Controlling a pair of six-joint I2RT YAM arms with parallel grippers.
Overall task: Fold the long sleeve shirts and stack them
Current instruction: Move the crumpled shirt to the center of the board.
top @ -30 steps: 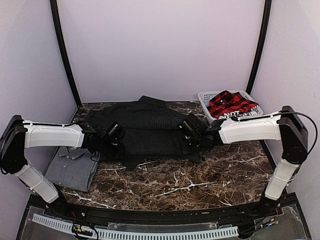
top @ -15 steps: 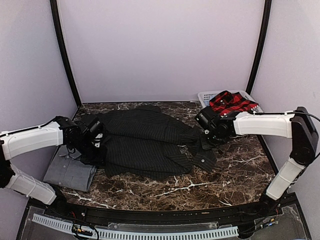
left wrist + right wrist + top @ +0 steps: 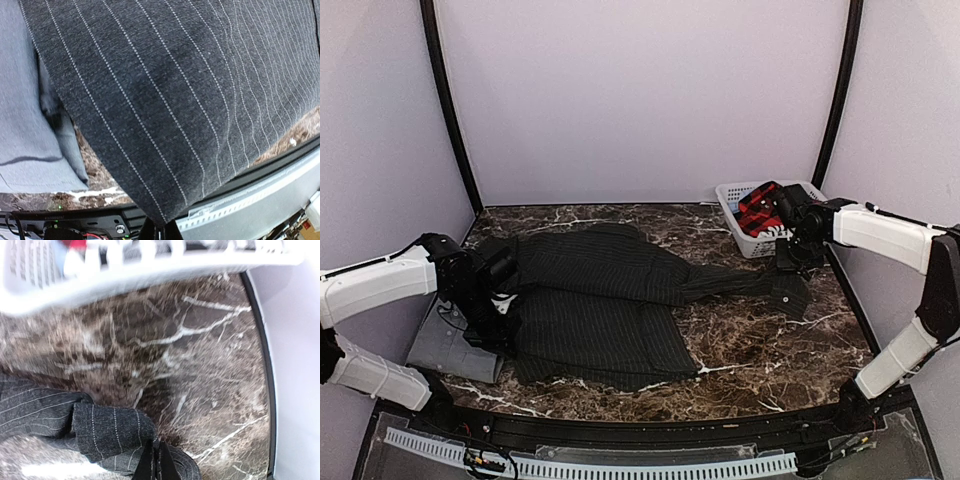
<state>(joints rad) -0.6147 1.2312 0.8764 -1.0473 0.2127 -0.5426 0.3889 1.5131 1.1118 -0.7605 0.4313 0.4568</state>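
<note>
Clamping the pinstriped shirt point(image 3: 610, 290) — left pincer point(image 3: 159, 232) at its edge, right pincer point(image 3: 155, 461) at its sleeve point(image 3: 107, 429).

Dark marble table point(image 3: 770, 340); on it pinstriped shirt point(image 3: 600, 300), grey shirt point(image 3: 445, 345), white basket point(image 3: 732, 205)

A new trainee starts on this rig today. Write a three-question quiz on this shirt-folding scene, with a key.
1. True or false: the plaid shirt sits in the white basket.
2. The right gripper is shut on: A) a sleeve of the pinstriped shirt; B) the basket rim; C) nothing.
3. Fill in: the shirt lying partly under the pinstriped one, near the left gripper, is the ____ one.
Key: 1 true; 2 A; 3 grey, the grey shirt.
</note>
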